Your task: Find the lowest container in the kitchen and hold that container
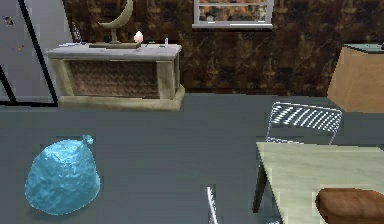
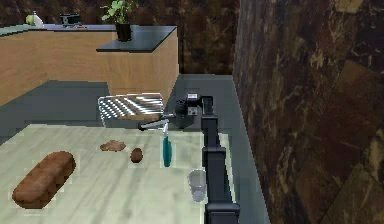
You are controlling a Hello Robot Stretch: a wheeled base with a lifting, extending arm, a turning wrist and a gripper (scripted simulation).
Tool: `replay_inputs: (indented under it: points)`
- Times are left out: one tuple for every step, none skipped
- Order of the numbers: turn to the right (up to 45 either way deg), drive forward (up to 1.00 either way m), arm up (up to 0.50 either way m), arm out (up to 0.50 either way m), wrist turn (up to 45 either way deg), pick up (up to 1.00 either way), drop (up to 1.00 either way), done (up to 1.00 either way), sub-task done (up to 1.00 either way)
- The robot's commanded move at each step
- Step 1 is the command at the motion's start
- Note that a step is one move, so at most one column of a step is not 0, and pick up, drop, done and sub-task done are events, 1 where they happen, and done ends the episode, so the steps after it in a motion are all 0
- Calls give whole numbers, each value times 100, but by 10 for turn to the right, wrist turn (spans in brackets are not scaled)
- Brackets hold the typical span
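A pale table point(image 2: 70, 150) carries a clear cup point(image 2: 197, 184) next to the dark arm bar point(image 2: 212, 160), and a slim teal bottle point(image 2: 166, 150) stands a little farther out. My gripper point(image 2: 152, 125) reaches over the table's far edge toward a white wire chair point(image 2: 130, 106), beyond the bottle. With the table and chair behind its fingers, I cannot tell whether it holds anything. In the forward view, the same table point(image 1: 300, 165) and chair point(image 1: 305, 120) lie at the lower right.
A brown loaf point(image 2: 45, 178) point(image 1: 350, 205) and two small brown lumps point(image 2: 113, 146) lie on the table. A blue-green bag point(image 1: 63, 178) sits on the floor. A sideboard point(image 1: 120, 72) bears a crescent statue point(image 1: 122, 25). A wooden counter point(image 2: 90, 60) holds a plant point(image 2: 121, 14).
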Motion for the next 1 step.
replay_inputs:
  points:
    - [0,0,0,0,180,0,0,0,0]
